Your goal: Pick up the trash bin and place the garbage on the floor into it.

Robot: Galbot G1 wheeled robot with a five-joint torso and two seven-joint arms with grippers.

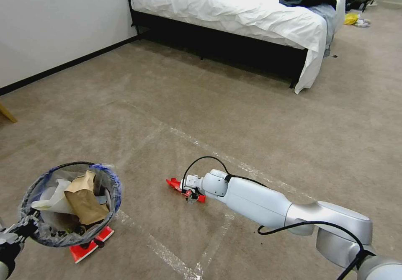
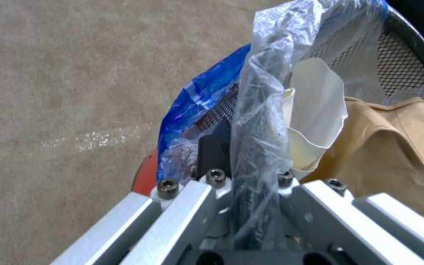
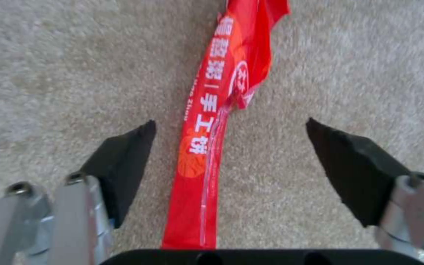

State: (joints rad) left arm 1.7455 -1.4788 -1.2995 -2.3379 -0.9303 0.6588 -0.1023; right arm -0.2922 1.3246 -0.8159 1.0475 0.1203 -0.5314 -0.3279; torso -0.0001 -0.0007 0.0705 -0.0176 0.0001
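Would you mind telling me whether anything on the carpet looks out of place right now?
Yes: a red wrapper lies crumpled on the floor between the open right gripper's fingers, and a flat red object lies under the trash bin, which the left gripper holds.

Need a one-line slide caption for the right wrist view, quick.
Open right gripper straddles a long red wrapper lying on the carpet floor, fingers not yet closed.

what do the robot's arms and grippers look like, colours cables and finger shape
The right arm has smooth, rounded, glossy white-grey shells with a thin black cable looping along its outside. The right gripper has brushed silver metal links and a black base, ending in black, wedge-shaped, matte fingers. The left gripper shows the same silver angular links, fastened with dark hex-socket bolts to a black base.
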